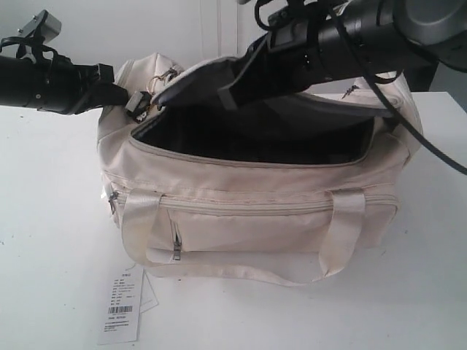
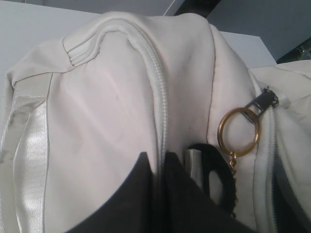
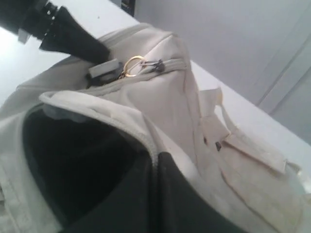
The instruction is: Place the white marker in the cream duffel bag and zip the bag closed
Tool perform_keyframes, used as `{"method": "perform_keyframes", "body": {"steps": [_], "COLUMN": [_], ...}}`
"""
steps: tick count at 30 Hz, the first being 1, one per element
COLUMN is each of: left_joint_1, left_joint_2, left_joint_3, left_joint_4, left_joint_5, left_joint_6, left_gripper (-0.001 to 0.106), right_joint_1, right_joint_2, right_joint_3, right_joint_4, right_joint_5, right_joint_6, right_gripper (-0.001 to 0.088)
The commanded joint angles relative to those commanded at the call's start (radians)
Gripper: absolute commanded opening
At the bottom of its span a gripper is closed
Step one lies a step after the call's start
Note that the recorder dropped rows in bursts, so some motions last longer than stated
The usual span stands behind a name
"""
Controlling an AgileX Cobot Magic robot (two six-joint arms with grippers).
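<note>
Cream duffel bag (image 1: 255, 182) on desk (image 1: 51, 219), top flap (image 1: 321, 106) raised, dark interior's contents indiscernible; left pincer (image 2: 158, 165) pinching its end seam, right pincer (image 3: 154, 165) pinching the flap.

Bright, flat light, probably from overhead, bleaches the white table (image 1: 51, 240) almost to glare. Shadows are faint. The inside of the bag (image 1: 255, 193) is too dark to read. Both wrist views look soft up close.

Plain cream duffel bag (image 1: 255, 193) has shinier cream straps (image 1: 137, 219), dk grey-black lining (image 1: 255, 138) & gold zip ring (image 2: 238, 131); table (image 1: 44, 233) white, paper tag (image 1: 120, 315) white w/ black barcode stripes & txt, robot arms (image 1: 44, 82) black.
</note>
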Motion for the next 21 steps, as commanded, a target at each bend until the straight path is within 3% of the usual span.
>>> {"method": "perform_keyframes", "body": {"steps": [3,6,9,15,21], "left_joint_1": [0.000,0.000,0.000,0.000,0.000], "left_joint_2": [0.000,0.000,0.000,0.000,0.000], "left_joint_3": [0.000,0.000,0.000,0.000,0.000], "left_joint_4": [-0.007,-0.007,-0.007,-0.007,-0.007], "left_joint_5": [0.000,0.000,0.000,0.000,0.000], "left_joint_6": [0.000,0.000,0.000,0.000,0.000], "left_gripper": [0.000,0.000,0.000,0.000,0.000], "right_joint_1": [0.000,0.000,0.000,0.000,0.000], "right_joint_2": [0.000,-0.002,-0.020,-0.092,-0.100], "right_joint_3": [0.000,0.000,-0.002,-0.030,-0.036], "right_joint_4": [0.000,0.006,0.008,0.140,0.394], "right_joint_5": [0.076,0.158,0.239,0.385,0.401], "right_joint_6": [-0.003,-0.003,-0.003,0.002,-0.169], "right_gripper": [0.0213,0.0447,0.0594,0.0598,0.0596]}}
